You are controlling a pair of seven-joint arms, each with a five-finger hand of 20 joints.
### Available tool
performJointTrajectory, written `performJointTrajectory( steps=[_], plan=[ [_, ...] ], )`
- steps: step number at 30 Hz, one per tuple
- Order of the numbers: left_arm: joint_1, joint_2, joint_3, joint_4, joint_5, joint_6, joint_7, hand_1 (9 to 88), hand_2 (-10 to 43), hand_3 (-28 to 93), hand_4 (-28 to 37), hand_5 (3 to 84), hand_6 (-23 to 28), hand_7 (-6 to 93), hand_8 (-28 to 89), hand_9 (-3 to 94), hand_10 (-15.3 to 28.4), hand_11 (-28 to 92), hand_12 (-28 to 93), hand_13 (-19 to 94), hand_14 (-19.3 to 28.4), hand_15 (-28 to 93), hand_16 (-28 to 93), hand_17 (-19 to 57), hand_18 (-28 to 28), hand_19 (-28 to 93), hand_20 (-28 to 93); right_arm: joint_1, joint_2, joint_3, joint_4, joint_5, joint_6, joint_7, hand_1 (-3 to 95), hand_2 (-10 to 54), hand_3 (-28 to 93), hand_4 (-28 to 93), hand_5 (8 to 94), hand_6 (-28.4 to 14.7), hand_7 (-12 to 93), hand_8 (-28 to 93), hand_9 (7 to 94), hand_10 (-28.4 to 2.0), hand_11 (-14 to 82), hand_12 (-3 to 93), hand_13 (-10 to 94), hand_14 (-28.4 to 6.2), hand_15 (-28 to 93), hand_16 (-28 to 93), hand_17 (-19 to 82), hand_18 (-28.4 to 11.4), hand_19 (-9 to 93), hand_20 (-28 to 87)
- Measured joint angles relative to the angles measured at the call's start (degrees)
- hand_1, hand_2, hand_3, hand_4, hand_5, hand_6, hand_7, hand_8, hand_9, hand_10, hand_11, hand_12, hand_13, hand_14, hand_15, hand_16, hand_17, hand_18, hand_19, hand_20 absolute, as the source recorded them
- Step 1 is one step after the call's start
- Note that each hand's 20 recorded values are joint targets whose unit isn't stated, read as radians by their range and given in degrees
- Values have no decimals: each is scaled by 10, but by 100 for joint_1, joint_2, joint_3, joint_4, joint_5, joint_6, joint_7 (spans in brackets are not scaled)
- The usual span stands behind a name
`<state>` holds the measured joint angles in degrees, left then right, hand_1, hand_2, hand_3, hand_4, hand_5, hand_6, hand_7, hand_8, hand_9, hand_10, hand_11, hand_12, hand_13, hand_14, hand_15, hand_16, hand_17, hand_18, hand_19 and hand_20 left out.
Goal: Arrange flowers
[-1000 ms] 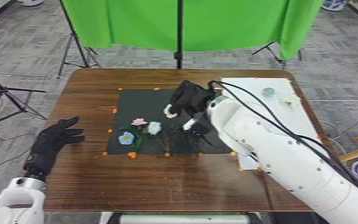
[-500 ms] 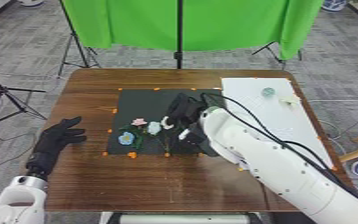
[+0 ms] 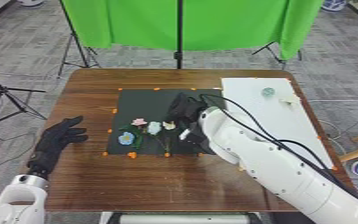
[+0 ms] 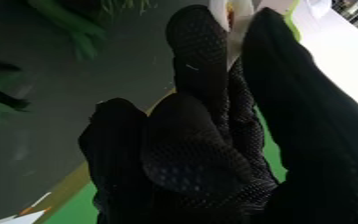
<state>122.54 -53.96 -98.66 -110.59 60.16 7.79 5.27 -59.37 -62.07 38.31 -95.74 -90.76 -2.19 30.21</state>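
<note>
Green cloth (image 3: 131, 25) hangs behind the brown table (image 3: 140, 185), and a black mat (image 3: 144, 105) lies on the table. Out over the mat is the white flower (image 3: 169, 125), a bit nearer the mat's near edge than its far edge. It is pinched in the right hand (image 3: 186, 107), with the finger and thumb closed on it and no big gap between them. Just beside it is the pale blue flower (image 3: 154, 128), then the pink flower (image 3: 139, 121), and the bright blue flower (image 3: 127, 138) sits close to the near left corner of the mat. I think the job now is to put the white flower down with its friends. It could bump the pale blue flower and push it, because the two heads are so close. The stems could get mixed up too, as they seem to run toward the mat's near edge. If the finger and thumb let go too soon, the flower could drop and roll, and if a petal sticks to the glove, it could get dragged away. The left side of the mat looks tight, with flowers there. More room to move is toward the far edge, so going up and back that way seems best. The white board (image 3: 246, 107) is past the mat's right edge, and a cream flower (image 3: 289, 101) is near its far right corner. The left hand (image 3: 58, 140) is wide open by the table's left edge, well apart from the white flower.
</note>
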Motion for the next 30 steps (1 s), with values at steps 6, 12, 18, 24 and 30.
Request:
performJointTrajectory(
  steps=[6, 12, 18, 24, 30],
  plan=[
    [0, -4, -1, 0, 6, -5, 0, 214, 183, 585, -283, 409, 47, 123, -63, 456, 150, 229, 126, 407, 204, 292, -20, 50, 145, 121, 157, 24, 4, -44, 8, -221, -11, -63, 436, -95, 632, -136, 690, -5, 173, 25, 833, -124, 322, 279, 918, -14, 609, 390, 662, -140, 932, 618],
    [0, -4, -6, 0, 9, -10, -4, 215, 183, 583, -283, 409, 47, 123, -63, 455, 150, 228, 127, 407, 204, 292, -20, 50, 145, 121, 157, 30, 8, -57, 21, -379, -89, -85, 413, -95, 649, -135, 683, -2, 176, -65, 830, -125, 317, 276, 916, -16, 606, 386, 658, -142, 932, 614],
    [10, -15, -23, -3, 11, -14, -9, 216, 183, 583, -283, 408, 47, 122, -63, 455, 149, 228, 127, 404, 205, 292, -19, 48, 147, 123, 158, 28, 14, -9, 31, -375, -182, -113, 392, -95, 646, -130, 672, -7, 174, -82, 815, -133, 300, 272, 904, -27, 600, 386, 638, -153, 932, 609],
    [39, -18, -57, -19, 20, -14, -15, 216, 183, 583, -283, 408, 46, 122, -63, 455, 149, 227, 126, 405, 205, 293, -18, 46, 147, 126, 158, -55, 236, 422, -331, -649, 38, -292, 336, -95, 649, -121, 661, -10, 171, -83, 764, -152, 277, 273, 849, -58, 614, 381, 581, -172, 932, 594],
    [123, -40, -147, -79, 31, -13, -16, 215, 183, 585, -283, 408, 46, 122, -63, 454, 150, 228, 126, 404, 205, 294, -19, 46, 148, 127, 158, -290, 1007, 1155, -1038, -2314, 942, -443, 244, -79, 625, -110, 600, -21, 133, -71, 693, -177, 239, 279, 806, -83, 625, 377, 547, -187, 932, 586]
  ],
)
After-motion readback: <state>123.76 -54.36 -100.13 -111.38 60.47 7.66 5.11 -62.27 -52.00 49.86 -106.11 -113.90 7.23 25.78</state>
